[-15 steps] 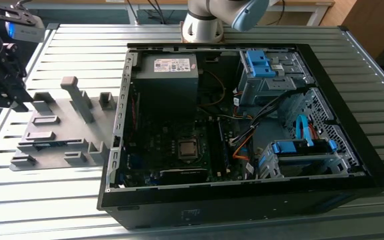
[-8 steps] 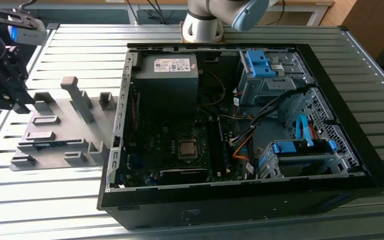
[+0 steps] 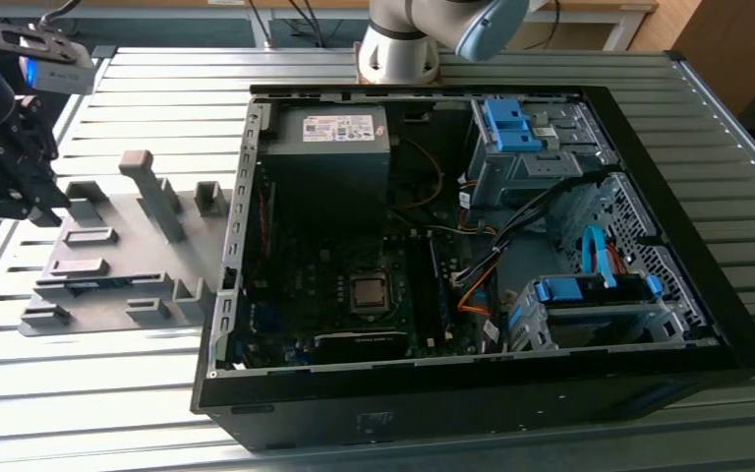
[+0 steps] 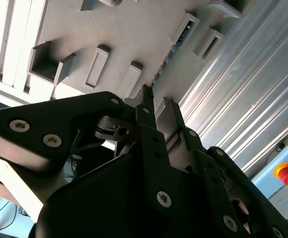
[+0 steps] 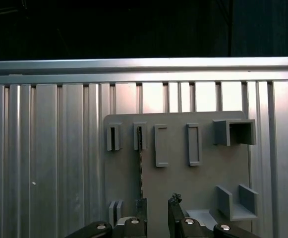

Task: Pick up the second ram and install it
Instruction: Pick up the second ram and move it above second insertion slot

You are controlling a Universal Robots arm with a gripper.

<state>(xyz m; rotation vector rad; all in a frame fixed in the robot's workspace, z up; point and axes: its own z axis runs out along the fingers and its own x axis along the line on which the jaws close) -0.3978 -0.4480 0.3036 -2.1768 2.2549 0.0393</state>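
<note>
Grey fixture plate (image 3: 129, 258) lies on the ribbed metal surface (image 3: 76, 393) at the exterior view's left, just beside the open computer case (image 3: 483, 398). My end effector (image 3: 34, 202) hangs over the plate's outer edge, well apart from the case. That view gives me the inside of the case, with the motherboard (image 3: 299, 285) and the blue drive-bay clips (image 3: 509, 123), but I cannot pick out the memory stick there.

The first wrist view shows the second ram (image 5: 140, 171) standing on edge in the plate, a thin dark line running between pairs of slotted blocks. My fingers (image 5: 142, 218) are spread with a clear gap and nothing between them. One fingertip sits in line with the near end of the second ram; I cannot tell whether it touches.

The second wrist view adds a red button (image 4: 287, 173) off beyond the surface.
</note>
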